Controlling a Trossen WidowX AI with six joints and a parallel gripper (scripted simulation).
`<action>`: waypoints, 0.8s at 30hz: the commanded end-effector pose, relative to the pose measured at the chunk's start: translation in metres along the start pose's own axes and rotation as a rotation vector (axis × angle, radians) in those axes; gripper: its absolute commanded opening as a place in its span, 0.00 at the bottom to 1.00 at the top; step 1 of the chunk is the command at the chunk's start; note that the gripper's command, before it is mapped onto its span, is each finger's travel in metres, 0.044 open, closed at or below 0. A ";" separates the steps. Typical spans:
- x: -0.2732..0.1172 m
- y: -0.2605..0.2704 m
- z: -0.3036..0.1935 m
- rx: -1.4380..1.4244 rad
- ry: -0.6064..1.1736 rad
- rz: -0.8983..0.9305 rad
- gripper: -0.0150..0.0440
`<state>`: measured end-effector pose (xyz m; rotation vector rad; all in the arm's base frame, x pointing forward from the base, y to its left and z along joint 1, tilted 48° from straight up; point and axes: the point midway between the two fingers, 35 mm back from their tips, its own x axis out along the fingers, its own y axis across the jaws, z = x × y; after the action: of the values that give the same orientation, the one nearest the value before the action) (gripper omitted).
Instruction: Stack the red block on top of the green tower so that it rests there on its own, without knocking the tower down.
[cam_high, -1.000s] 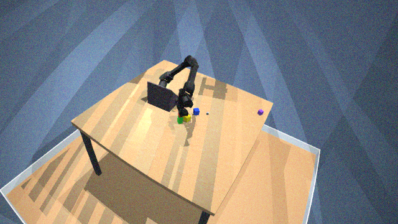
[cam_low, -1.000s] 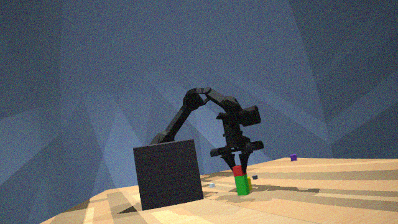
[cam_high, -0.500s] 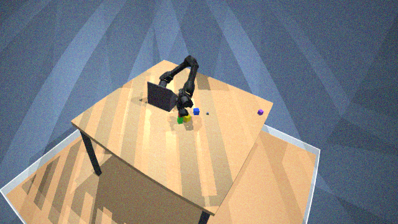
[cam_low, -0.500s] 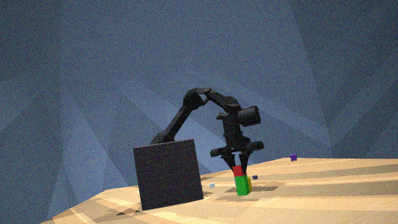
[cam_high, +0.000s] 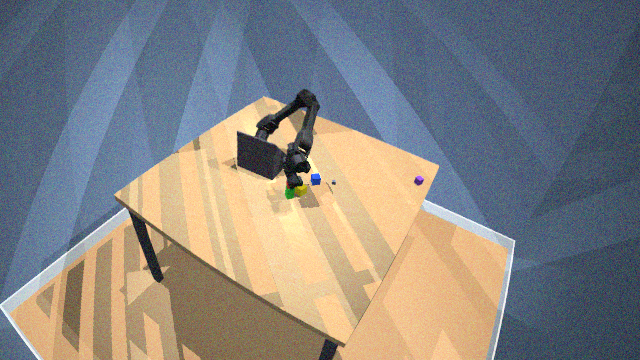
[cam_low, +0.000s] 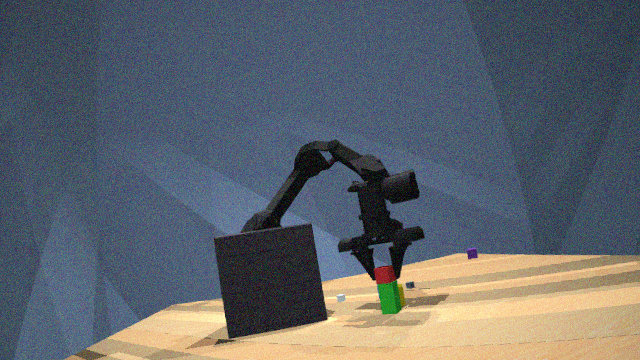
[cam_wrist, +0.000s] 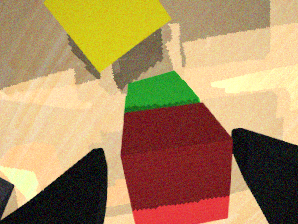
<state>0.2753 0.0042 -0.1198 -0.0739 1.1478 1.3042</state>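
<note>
From the top, the arm hides most of the stack: only a sliver of the red block (cam_high: 289, 186) shows under the claw (cam_high: 294, 181), above a bit of the green tower (cam_high: 289, 194), with a yellow block (cam_high: 301, 190) touching or just beside it. A blue block (cam_high: 315, 179) lies near, and a purple one (cam_high: 419, 180) sits well apart by the table (cam_high: 210, 220) edge.

From the side, the red block (cam_low: 385, 274) sits square on the green tower (cam_low: 389, 297), which stands upright with its long axis vertical. The claw (cam_low: 382, 265) is spread, its fingers flanking the block's upper part. The yellow block (cam_low: 401, 295) is mostly hidden behind the tower.

At the wrist, the red block (cam_wrist: 176, 163) lies between the dark fingers, with gaps on both sides: released. Only a green patch of the tower (cam_wrist: 160, 91) shows beyond it. The yellow block (cam_wrist: 107, 12) lies turned cornerwise.
</note>
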 end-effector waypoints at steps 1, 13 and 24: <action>0.000 0.000 0.000 0.000 0.000 -0.001 0.88; 0.000 0.000 0.000 0.000 0.000 -0.001 1.00; 0.000 0.000 0.000 0.000 0.000 -0.001 1.00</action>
<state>0.2754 0.0041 -0.1198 -0.0743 1.1475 1.3041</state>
